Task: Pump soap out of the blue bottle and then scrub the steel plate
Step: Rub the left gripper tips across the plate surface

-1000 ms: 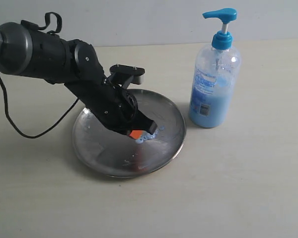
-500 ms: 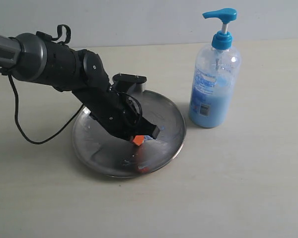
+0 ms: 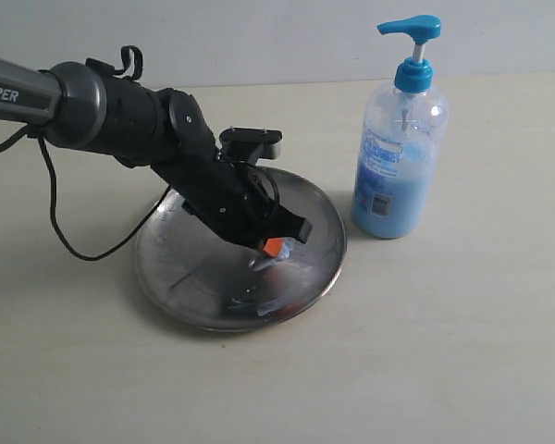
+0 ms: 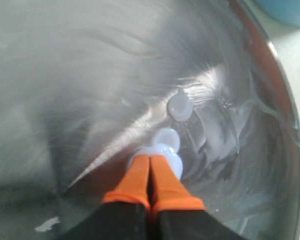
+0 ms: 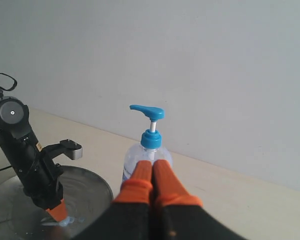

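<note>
The steel plate (image 3: 180, 277) lies on the table, round and shiny, streaked with smeared soap. My left gripper (image 3: 270, 252) is shut, its orange fingertips pressed down in a blob of pale blue soap (image 4: 166, 142) toward the plate's right side (image 4: 285, 165). The blue bottle (image 3: 400, 166) stands upright just right of the plate, its pump head raised. My right gripper (image 5: 152, 163) is shut and empty, off the exterior view, looking level at the bottle (image 5: 149, 137) from the front. The plate (image 5: 95, 192) and my left gripper (image 5: 57, 212) also show there.
A black cable (image 3: 65, 231) hangs from the left arm over the table left of the plate. A plain wall (image 5: 215, 60) runs behind the table.
The left gripper has slid to the right across the plate, dragging soap with it and leaving smears. The bottle has not moved.
</note>
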Motion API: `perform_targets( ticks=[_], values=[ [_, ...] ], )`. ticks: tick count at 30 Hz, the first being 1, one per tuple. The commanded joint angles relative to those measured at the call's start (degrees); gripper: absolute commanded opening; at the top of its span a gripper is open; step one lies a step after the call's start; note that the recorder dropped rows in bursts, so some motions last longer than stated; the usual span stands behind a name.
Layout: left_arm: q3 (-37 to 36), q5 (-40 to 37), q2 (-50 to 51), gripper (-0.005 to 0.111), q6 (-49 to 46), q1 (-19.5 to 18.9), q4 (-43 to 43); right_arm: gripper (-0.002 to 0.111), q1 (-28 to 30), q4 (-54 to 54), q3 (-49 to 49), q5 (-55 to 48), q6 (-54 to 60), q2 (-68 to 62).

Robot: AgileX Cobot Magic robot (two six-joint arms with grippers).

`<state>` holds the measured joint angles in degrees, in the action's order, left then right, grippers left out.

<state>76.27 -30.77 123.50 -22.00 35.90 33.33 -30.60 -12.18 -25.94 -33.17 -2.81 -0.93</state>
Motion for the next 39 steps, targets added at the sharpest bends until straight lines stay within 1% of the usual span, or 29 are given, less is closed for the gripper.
perform_targets(
  ticks=[1, 4, 9, 13, 25, 29, 39],
  values=[
    [2.2, -0.9, 1.4, 0.001, -0.3, 0.2, 0.2, 0.0, 0.0, -0.6, 0.4, 1.2, -0.2, 0.3],
    [4.2, -1.5, 2.2, 0.001, -0.3, 0.2, 0.2, 0.0, 0.0, -0.6, 0.4, 1.4, -0.2, 0.3],
    [8.5, -5.9, 4.7, 0.001, -3.0, 0.2, 0.6, 0.0, 0.0, -0.7, 0.4, 1.5, -0.2, 0.9],
    [11.1, -6.8, 6.2, 0.001, -3.0, 0.2, 0.7, 0.0, 0.0, -1.8, 1.0, 2.0, -0.2, 0.9],
    [15.6, -7.0, 6.8, 0.001, -2.9, 0.2, 0.9, 0.0, 0.0, -1.8, 1.0, 2.0, -0.3, 0.9],
    [17.9, -9.9, 7.1, 0.001, -2.9, 0.2, 1.1, 0.0, 0.0, -1.8, 1.0, 2.0, -0.3, 0.9],
    [19.0, -15.3, 9.9, 0.001, -3.3, 0.2, -1.4, 0.0, 0.0, -1.8, 1.0, 2.0, -0.3, 0.9]
  ],
)
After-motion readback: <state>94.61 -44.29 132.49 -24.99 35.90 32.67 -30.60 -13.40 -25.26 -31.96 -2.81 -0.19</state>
